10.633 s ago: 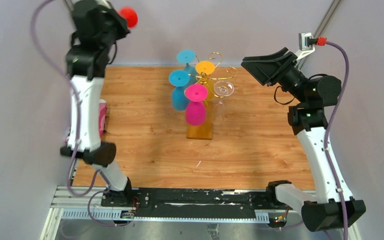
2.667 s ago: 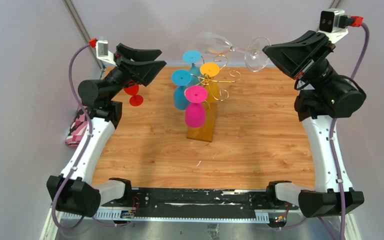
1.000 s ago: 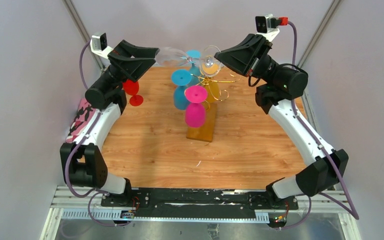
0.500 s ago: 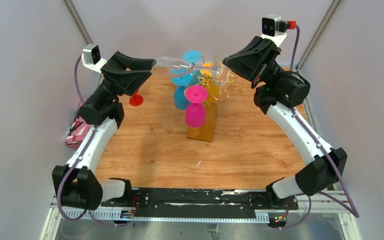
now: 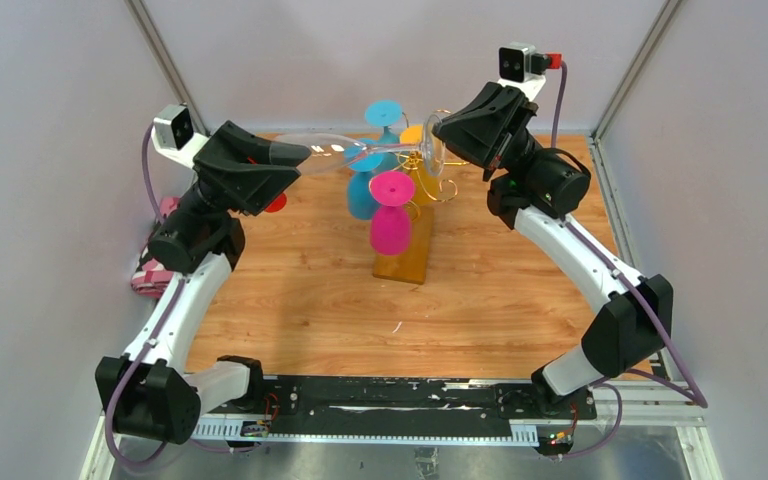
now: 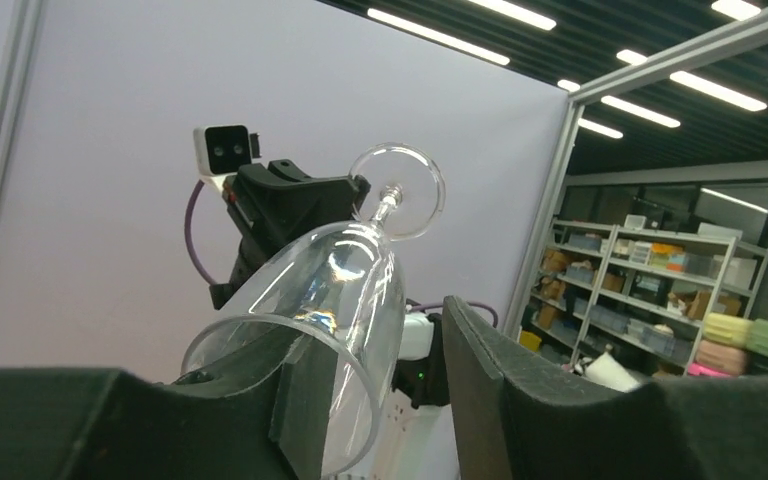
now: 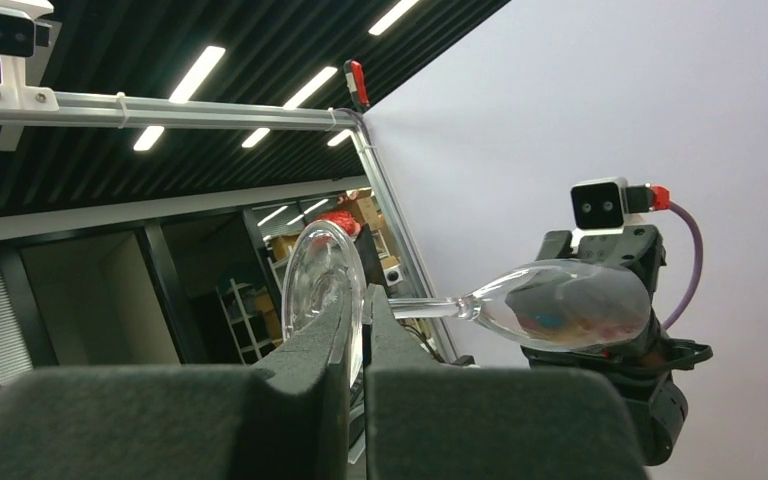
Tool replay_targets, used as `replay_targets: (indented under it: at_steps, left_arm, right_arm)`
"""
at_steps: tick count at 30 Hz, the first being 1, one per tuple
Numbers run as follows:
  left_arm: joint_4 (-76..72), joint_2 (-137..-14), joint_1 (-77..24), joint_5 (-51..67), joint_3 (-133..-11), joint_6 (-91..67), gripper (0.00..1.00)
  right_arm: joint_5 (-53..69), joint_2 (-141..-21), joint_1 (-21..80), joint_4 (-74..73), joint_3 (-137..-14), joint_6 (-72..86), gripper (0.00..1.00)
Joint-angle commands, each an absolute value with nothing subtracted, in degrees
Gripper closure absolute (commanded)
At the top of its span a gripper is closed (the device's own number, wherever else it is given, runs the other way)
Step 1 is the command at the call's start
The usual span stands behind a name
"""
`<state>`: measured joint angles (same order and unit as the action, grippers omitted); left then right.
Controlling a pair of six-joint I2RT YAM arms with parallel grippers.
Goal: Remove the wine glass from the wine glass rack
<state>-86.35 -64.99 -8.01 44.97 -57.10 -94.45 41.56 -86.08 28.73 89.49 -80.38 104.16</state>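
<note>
right pincer (image 7: 356,322): pressed together on the edge of the foot of the wine glass (image 7: 560,305), with the thin disc between the fingers. the glass is clear and lies on its side in the air above the wine glass rack (image 5: 402,260), off the wire. stem about level, foot to the right, bowl to the left.

left pincer (image 6: 370,335): spread around the bowl near its mouth. one finger looks to touch the glass; a gap shows at the other.

judgement: this is a hand-over, and the bowl side is not yet gripped.
- close the left fingers slowly and evenly, with light force; the wall is thin.
- release the foot only once the bowl is firmly pinched.
- don't pull sideways while both hold, or the stem could snap.

a pink glass (image 5: 391,225) and a blue glass (image 5: 362,195) hang below. carry the clear one off level and high before lowering it to the worktop (image 5: 500,290).
</note>
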Motion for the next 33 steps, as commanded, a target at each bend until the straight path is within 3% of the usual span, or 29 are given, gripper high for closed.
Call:
replay_targets:
  at_steps: [1,5,8,14,16,19,22,26,33]
  left_arm:
    - [-90.42,-63.41,-8.88,46.48,-58.20,-96.61,0.65]
    - [-90.29,-64.34,-8.88,46.82,-59.19,-98.01,0.95]
    - [-87.57,-64.78,-8.88,45.63,-58.93,-97.27,1.00]
    - [-66.43,-59.28,-6.62,43.71,-62.88,-84.57,1.00]
    - [-46.69,-55.38,-5.75,42.25,-67.39,-73.12,1.00]
    - [-10.71,-50.56,-5.76,31.95,-78.03,-48.88,1.00]
    - [16.05,-51.10,-5.71,15.92,-90.33,-33.70,1.00]
    - [36.53,-56.10,-5.71,-6.11,-101.15,-26.11,1.00]
    - [63.61,-69.60,-5.71,-30.33,-113.79,-22.91,1.00]
  right_arm:
    - [43.25,-87.44,29.74,91.48,-79.94,101.64,1.00]
    - [43.45,-87.62,29.79,91.44,-79.02,101.94,1.00]
    - [44.18,-87.63,29.73,90.83,-79.01,101.72,0.98]
    - [45.50,-84.35,26.59,88.43,-77.51,99.15,0.51]
    - [45.89,-81.49,23.65,86.18,-75.35,97.81,0.39]
    - [46.81,-77.02,18.48,82.51,-72.35,96.58,0.31]
    - [48.68,-73.15,13.69,79.22,-69.68,95.89,0.29]
    - [50.87,-68.55,9.22,71.46,-66.51,92.05,0.29]
    - [52.48,-59.66,8.56,33.94,-69.57,66.23,0.30]
